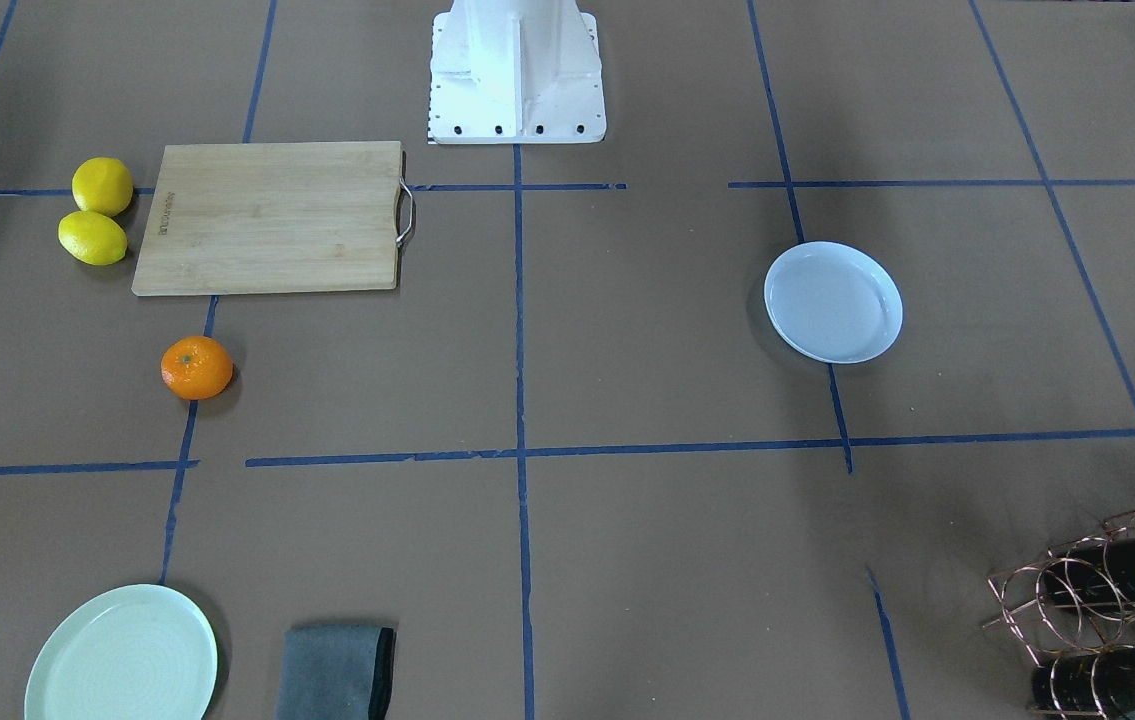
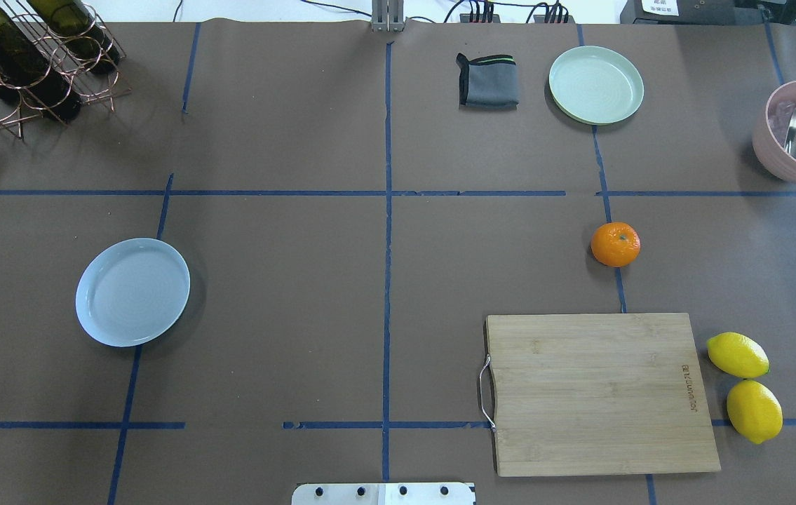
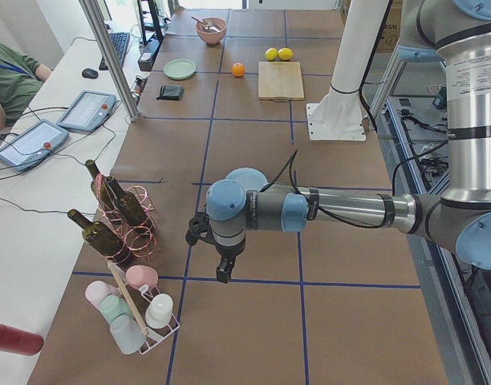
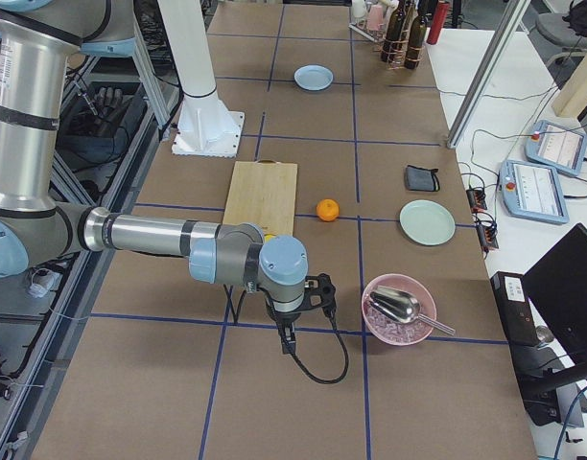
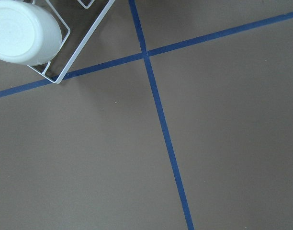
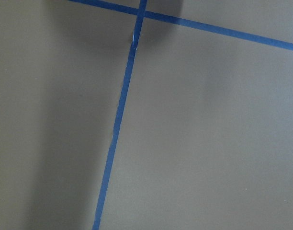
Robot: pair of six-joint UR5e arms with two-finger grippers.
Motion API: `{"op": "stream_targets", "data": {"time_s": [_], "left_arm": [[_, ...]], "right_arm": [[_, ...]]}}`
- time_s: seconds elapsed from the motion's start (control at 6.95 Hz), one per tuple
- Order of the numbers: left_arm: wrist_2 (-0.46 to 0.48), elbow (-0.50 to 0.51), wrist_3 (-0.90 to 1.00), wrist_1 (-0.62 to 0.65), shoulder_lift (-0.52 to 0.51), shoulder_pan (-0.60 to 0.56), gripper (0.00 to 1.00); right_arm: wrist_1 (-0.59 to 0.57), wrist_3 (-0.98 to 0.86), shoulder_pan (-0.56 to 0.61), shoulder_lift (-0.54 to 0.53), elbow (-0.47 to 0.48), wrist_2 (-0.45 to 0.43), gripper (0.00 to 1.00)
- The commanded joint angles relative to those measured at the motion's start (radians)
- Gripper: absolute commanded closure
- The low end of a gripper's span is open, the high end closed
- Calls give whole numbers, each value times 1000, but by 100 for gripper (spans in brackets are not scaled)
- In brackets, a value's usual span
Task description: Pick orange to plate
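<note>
well apart — orange (image 2: pixel 615 244), plate (image 2: pixel 132 292); board stamp (image 2: pixel 690 387) illegible

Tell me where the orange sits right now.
In the overhead view the orange sits on the table's right half, on a blue tape line, between the cutting board and the mint-green plate, touching neither.

Overhead view: the orange (image 2: pixel 615 244) sits just past the cutting board (image 2: pixel 601 393) on the right half, with two lemons (image 2: pixel 738 355) right beside the board. The plate (image 2: pixel 132 292) is way over left. The cloth (image 2: pixel 487 81) and second plate (image 2: pixel 596 85) sit side by side at the back.
</note>
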Motion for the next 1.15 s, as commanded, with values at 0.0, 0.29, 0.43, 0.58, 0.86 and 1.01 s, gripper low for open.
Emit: {"op": "stream_targets", "data": {"time_s": [0.0, 0.29, 0.43, 0.58, 0.86, 1.01], "left_arm": [[-1, -19, 0, 1, -2, -2, 0], [12, -24, -2, -8, -5, 0, 0], [12, -24, -3, -46, -5, 1, 0], [8, -20, -3, -159, -9, 2, 0], [2, 18, -14, -405, -24, 0, 0], [3, 10, -14, -504, -35, 0, 0]], "right_arm": [[0, 0, 0, 0, 0, 0, 0], [0, 3, 0, 8, 2, -2, 0], [2, 0, 0, 12, 11, -2, 0], [41, -6, 0, 12, 18, 0, 0], [104, 6, 0, 12, 20, 91, 0], [118, -8, 0, 6, 23, 103, 0]]}}
